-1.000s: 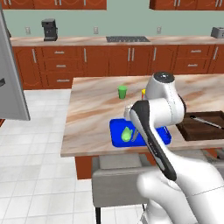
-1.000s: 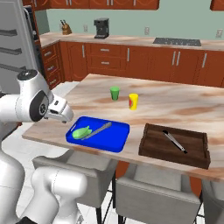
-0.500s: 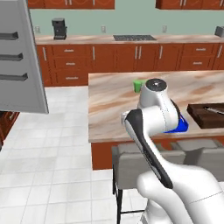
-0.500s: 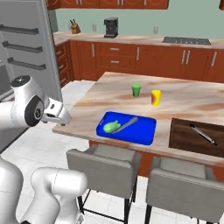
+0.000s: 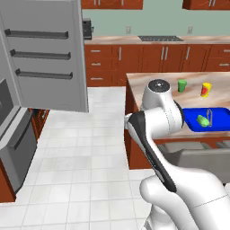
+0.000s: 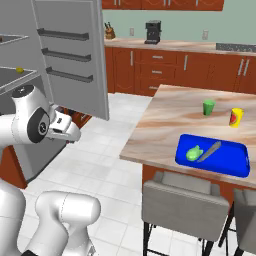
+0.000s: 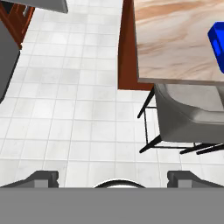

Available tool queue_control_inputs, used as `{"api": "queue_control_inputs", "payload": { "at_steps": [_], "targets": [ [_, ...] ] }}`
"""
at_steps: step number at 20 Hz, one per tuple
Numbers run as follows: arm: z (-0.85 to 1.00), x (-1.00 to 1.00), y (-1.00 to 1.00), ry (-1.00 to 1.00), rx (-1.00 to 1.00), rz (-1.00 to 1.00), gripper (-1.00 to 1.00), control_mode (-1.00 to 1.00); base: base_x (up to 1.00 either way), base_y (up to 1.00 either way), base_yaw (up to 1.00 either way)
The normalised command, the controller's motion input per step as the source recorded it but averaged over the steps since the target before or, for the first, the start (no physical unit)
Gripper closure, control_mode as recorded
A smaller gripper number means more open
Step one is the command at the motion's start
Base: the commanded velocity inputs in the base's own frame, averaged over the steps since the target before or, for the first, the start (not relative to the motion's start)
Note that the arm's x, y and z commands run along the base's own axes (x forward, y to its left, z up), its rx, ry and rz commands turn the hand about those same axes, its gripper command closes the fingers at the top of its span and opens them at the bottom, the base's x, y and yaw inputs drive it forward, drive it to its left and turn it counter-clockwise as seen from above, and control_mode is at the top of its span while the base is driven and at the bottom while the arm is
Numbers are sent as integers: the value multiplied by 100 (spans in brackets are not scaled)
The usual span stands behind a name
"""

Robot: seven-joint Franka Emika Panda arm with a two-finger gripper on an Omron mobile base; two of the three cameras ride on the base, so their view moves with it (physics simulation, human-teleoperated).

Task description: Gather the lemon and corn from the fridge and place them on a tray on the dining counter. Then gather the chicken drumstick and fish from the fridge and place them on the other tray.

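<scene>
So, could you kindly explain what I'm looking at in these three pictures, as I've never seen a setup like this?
This is a computer-rendered kitchen with a white robot arm on a base that drives. Two pictures come from cameras on that base, behind the arm to its left and right. The third looks along the gripper itself; its two dark fingertips stand far apart at the bottom, open and holding nothing, over white floor tiles. On the marble-topped counter sit a blue tray carrying a green item, plus a green cup and a yellow cup. A grey chair stands beside the counter. The fridge door stands open.
</scene>
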Motion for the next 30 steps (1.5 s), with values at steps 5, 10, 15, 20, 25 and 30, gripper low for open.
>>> {"api": "queue_control_inputs", "payload": {
  "at_steps": [5,10,15,20,25,30],
  "targets": [
    [0,0,0,0,0,0,-100,100,33,98,18],
    [0,0,0,0,0,0,-100,100,71,52,23],
    [0,0,0,0,0,0,-100,100,96,1,34],
    [0,0,0,0,0,0,-100,100,84,7,36],
    [0,0,0,0,0,0,-100,100,79,14,37],
    [0,0,0,0,0,0,-100,100,78,13,38]
  ]
}}
